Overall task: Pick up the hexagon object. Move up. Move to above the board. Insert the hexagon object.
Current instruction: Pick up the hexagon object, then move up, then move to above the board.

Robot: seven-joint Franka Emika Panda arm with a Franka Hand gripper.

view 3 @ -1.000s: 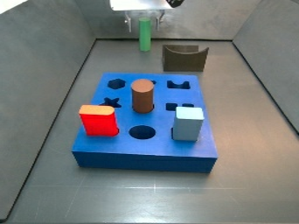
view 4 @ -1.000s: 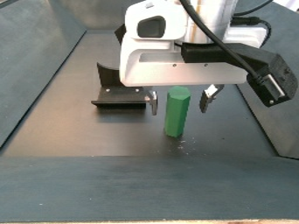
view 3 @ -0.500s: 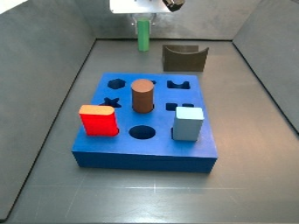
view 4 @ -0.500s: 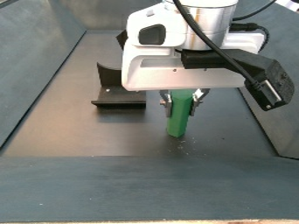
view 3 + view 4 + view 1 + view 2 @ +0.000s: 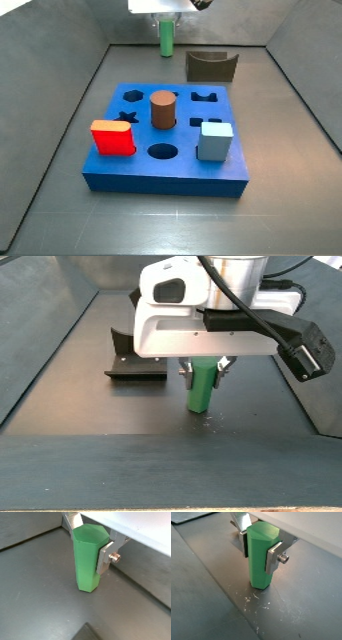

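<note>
The hexagon object is a slim light green peg standing upright on the grey floor at the far end, behind the board. My gripper comes down over it from above and is shut on it. Both wrist views show silver fingers pressed against opposite sides of the peg, whose foot still looks to rest on the floor. A side view shows the peg held under the hand. The board is a thick blue block, with its hexagon hole open at its far left.
On the board stand a brown cylinder, a red block and a light blue block. A dark olive arch block sits to the right of the peg; it also shows in a side view. Grey walls enclose the floor.
The fingers stood apart from the peg a second ago; they have since closed onto its sides. The peg has not visibly moved.
</note>
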